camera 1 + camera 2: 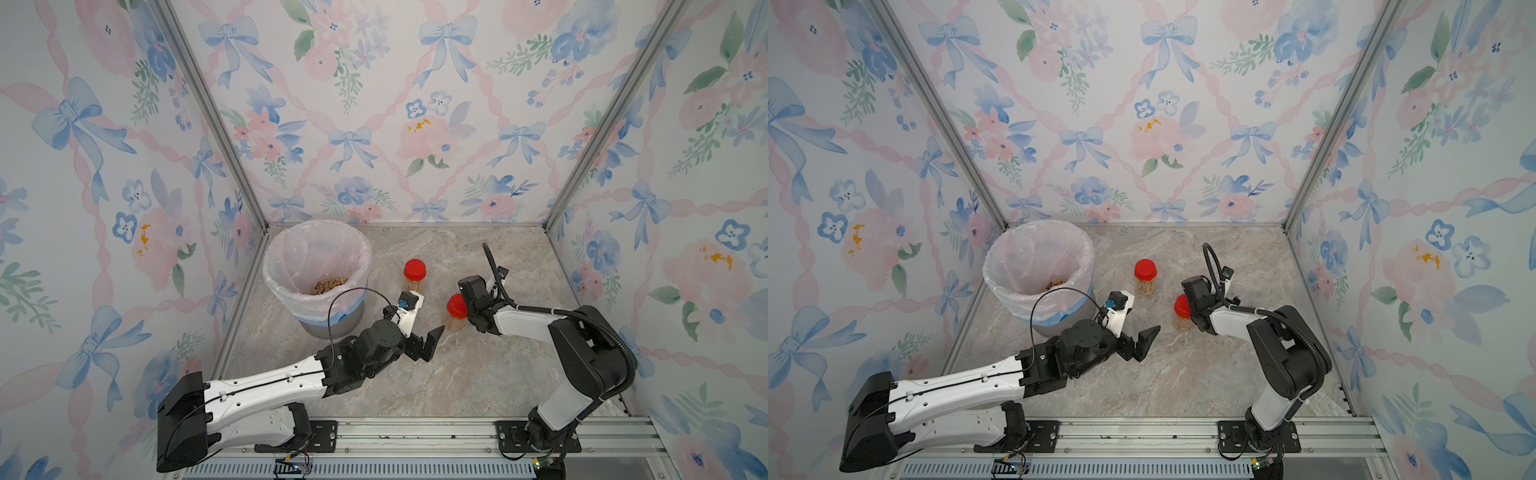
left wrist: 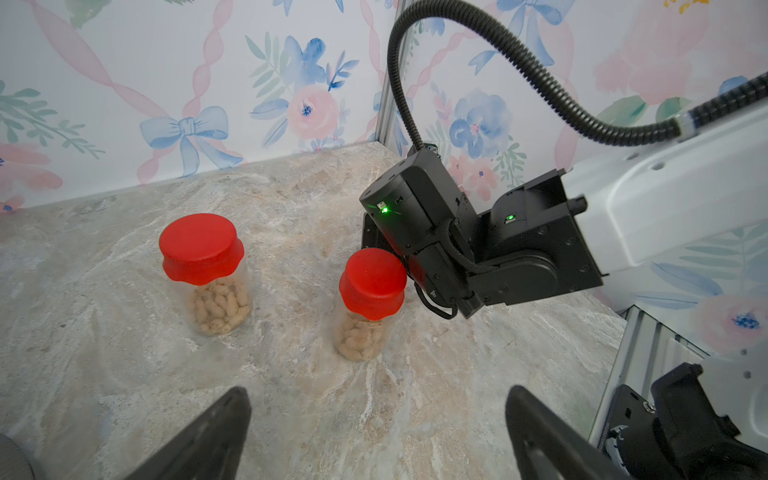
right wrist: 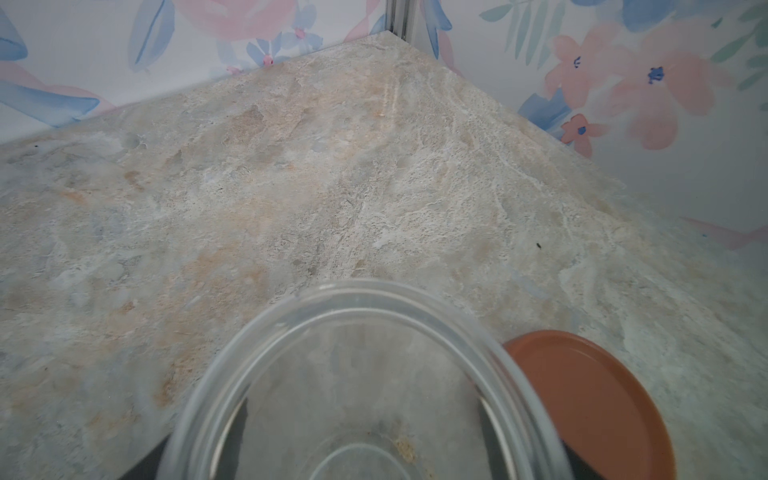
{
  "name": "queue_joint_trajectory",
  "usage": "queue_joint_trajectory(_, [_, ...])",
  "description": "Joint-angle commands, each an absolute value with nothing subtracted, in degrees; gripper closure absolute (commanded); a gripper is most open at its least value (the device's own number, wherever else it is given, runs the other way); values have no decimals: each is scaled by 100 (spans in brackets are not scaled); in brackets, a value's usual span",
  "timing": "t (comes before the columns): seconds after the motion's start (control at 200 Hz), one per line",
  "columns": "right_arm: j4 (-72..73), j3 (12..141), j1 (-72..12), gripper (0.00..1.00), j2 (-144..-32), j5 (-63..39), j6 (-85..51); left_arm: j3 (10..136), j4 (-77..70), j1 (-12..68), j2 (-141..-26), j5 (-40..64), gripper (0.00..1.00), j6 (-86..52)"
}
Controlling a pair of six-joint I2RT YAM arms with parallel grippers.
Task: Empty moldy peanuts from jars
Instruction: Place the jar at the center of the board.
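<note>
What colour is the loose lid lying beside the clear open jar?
The lid is reddish brown; it shows best in the right wrist view.

Two upright red-lidded jars (image 2: 203, 249) hold peanuts (image 2: 220, 307); the wide jar (image 3: 365, 374) is empty.

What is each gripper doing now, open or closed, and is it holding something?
Left gripper: open, holding nothing.
Right gripper: closed on the empty wide jar; its brown lid lies beside it on the table.

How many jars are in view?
3. One red-lidded clear jar stands near the plastic-lined grey bin; a second red-lidded clear jar stands beside the right arm's wrist; a wide clear lidless jar, empty, shows only in the right wrist view, beside a brown round lid.
</note>
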State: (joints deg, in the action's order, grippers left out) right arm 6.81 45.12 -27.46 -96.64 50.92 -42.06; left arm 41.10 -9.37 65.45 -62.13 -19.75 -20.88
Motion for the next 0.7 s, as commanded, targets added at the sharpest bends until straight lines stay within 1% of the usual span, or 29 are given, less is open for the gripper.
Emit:
queue_joint_trajectory(0.0, [470, 4337, -2788, 49, -9771, 5194, -4396, 4025, -1069, 6583, -6091, -2070, 2, -2136])
queue_joint_trajectory(0.31, [815, 4028, -2832, 42, -9853, 5168, -4327, 4069, -1120, 6601, -6233, -2037, 2, -2118])
queue_joint_trajectory(0.43, [696, 3973, -2873, 38, -9760, 5173, -4386, 4087, -1137, 6619, -6254, -2013, 2, -2103])
queue_joint_trajectory(0.555, [599, 3951, -2973, 37, -9785, 5204, -4498, 4087, -1142, 6645, -6227, -2012, 2, -2074])
queue_joint_trajectory(0.695, [274, 4127, -3145, 31, -9875, 5330, -4608, 4087, -1142, 6660, -6206, -1982, 2, -2070])
